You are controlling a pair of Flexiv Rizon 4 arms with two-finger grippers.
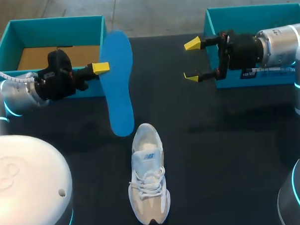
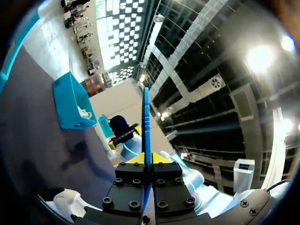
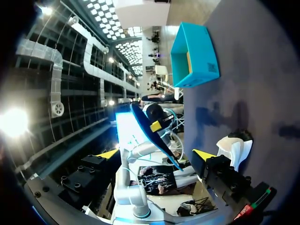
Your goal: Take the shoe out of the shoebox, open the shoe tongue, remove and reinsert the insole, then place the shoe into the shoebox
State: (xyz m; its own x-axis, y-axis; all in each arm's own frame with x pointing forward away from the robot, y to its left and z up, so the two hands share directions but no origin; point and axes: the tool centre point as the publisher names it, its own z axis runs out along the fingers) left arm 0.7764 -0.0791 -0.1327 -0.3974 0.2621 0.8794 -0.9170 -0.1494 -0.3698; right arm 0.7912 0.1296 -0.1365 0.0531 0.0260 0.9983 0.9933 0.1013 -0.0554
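The left gripper [image 1: 101, 68] shows only one yellow tip in the head view. The other tip is hidden behind the blue insole [image 1: 118, 84]. The left wrist view resolves this: the insole appears edge-on, pinched between both tips.

The insole is held beyond the shoe [image 1: 149, 180]. Its near end is just beside the shoe's heel, and contact cannot be determined.

The shoe lies on the dark worktop [image 1: 216, 154], toe toward the robot. Its interior is hard to make out.

The right gripper [image 1: 191, 61] hangs beyond and to the right of the shoe, fingers spread and holding nothing. The right wrist view shows the insole ahead of these tips.

The left box [image 1: 51, 27] stands beyond and to the left of the shoe. The right box [image 1: 250, 11] stands beyond and to the right, partly covered by the right arm [image 1: 279, 44] and cut off at the edge.
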